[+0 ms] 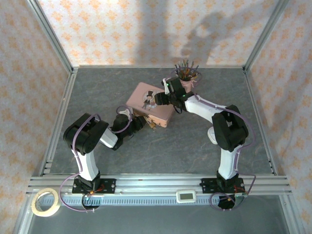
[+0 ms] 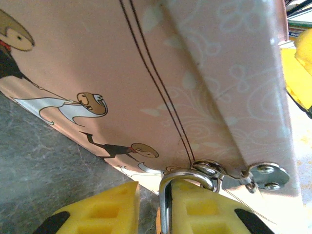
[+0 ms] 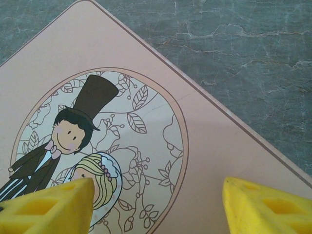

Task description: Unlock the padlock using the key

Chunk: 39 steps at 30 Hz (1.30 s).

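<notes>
Padlock is clamped by left pincer, right pincer held open; pink tin could be dragged by any tug.

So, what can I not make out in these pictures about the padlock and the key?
1. Body of the padlock: in the left wrist view it is cut off by the bottom edge. Just its shackle stands between the fingers of the left pincer.
2. Whether the left pincer grips it: the same edge hides the contact.
3. Where the key lies: in the top view it is too small to pick out near the pink tin.
4. Keyhole: hidden with the body.
</notes>
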{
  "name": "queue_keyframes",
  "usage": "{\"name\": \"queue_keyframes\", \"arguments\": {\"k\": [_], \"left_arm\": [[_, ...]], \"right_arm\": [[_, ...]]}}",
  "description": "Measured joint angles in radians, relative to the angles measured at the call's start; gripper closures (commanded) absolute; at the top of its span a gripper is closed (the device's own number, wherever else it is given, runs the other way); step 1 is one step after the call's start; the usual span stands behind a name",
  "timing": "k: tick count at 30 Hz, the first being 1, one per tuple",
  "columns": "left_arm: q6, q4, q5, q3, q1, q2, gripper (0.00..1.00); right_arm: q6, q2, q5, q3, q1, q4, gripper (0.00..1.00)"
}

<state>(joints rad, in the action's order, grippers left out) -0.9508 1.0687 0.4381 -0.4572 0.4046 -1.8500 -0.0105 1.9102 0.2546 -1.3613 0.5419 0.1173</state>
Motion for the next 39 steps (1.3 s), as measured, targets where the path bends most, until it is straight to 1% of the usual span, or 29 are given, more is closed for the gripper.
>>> {"name": "queue_keyframes", "arguments": {"k": [7, 12, 15, 19, 21, 25, 27, 29, 32, 34, 36, 39], "left_arm": [[-0.037, 0.011, -0.036, -0.020, 0.015, -0.025, 0.78], [-0.105, 0.095, -0.074, -0.011, 0.023, -0.063, 0.78], [-0.139, 0.121, -0.092, 0.009, 0.028, -0.062, 0.74], [-0.156, 0.111, -0.114, 0.057, 0.028, 0.006, 0.68], [-0.157, 0.091, -0.129, 0.081, 0.028, 0.077, 0.65], [-0.156, 0.062, -0.164, 0.124, 0.027, 0.218, 0.60], [-0.155, 0.044, -0.180, 0.149, 0.018, 0.275, 0.59], [-0.152, 0.029, -0.187, 0.172, -0.010, 0.312, 0.58], [-0.148, 0.009, -0.185, 0.199, -0.088, 0.340, 0.57], [-0.148, -0.004, -0.184, 0.209, -0.138, 0.348, 0.57], [-0.148, -0.006, -0.179, 0.214, -0.183, 0.353, 0.56], [-0.144, -0.006, -0.158, 0.214, -0.224, 0.360, 0.56]], "right_arm": [[-0.015, 0.000, 0.000, 0.005, -0.011, -0.014, 0.31], [-0.027, -0.001, 0.000, 0.024, -0.013, -0.051, 0.32], [-0.030, -0.030, 0.008, 0.068, -0.013, -0.085, 0.30], [-0.029, -0.091, 0.010, 0.084, 0.000, -0.018, 0.27], [-0.025, -0.140, -0.005, 0.084, 0.019, 0.021, 0.27], [-0.017, -0.236, -0.078, 0.084, 0.111, 0.085, 0.27], [-0.023, -0.259, -0.118, 0.084, 0.185, 0.113, 0.28], [-0.041, -0.256, -0.153, 0.084, 0.263, 0.138, 0.28], [-0.085, -0.215, -0.201, 0.084, 0.370, 0.183, 0.28], [-0.114, -0.164, -0.230, 0.082, 0.423, 0.211, 0.28], [-0.140, -0.093, -0.261, 0.069, 0.455, 0.246, 0.28], [-0.174, 0.005, -0.314, 0.035, 0.468, 0.294, 0.28]]}}
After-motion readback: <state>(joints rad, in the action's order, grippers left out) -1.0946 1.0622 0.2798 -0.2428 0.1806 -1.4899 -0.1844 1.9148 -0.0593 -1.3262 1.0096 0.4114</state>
